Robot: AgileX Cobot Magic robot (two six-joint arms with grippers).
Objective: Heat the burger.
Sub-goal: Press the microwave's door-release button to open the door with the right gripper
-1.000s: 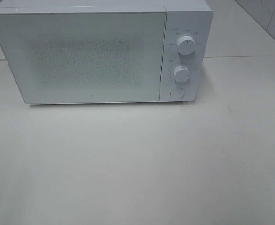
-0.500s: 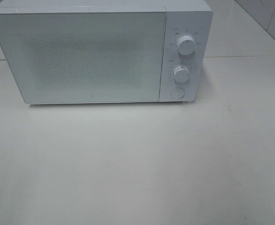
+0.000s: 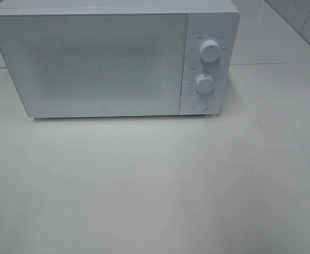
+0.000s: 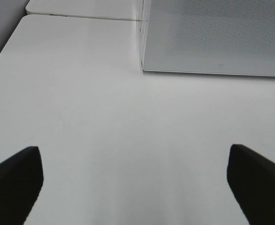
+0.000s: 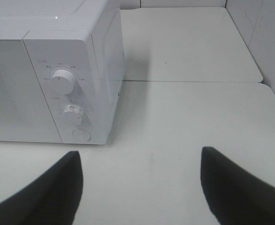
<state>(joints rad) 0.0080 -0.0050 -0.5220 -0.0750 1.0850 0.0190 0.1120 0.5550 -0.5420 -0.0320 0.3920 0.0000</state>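
The burger is out of view in every frame. The white microwave [image 3: 91, 63] stands at the back of the table with its door shut, and the frosted door panel hides the inside. My left gripper [image 4: 133, 159] hovers over bare table in front of the microwave's [image 4: 212, 37] left corner, open with nothing between its fingers. Facing the control panel [image 5: 67, 93], my right gripper [image 5: 141, 157] is open and empty too. Neither gripper shows in the exterior high view.
The control panel carries an upper knob [image 3: 210, 51], a lower knob [image 3: 203, 83] and a round button [image 3: 199, 104]. The white table [image 3: 155, 185] stretches in front of the microwave. A seam between tabletops [image 5: 194, 82] runs behind, with a wall at the right.
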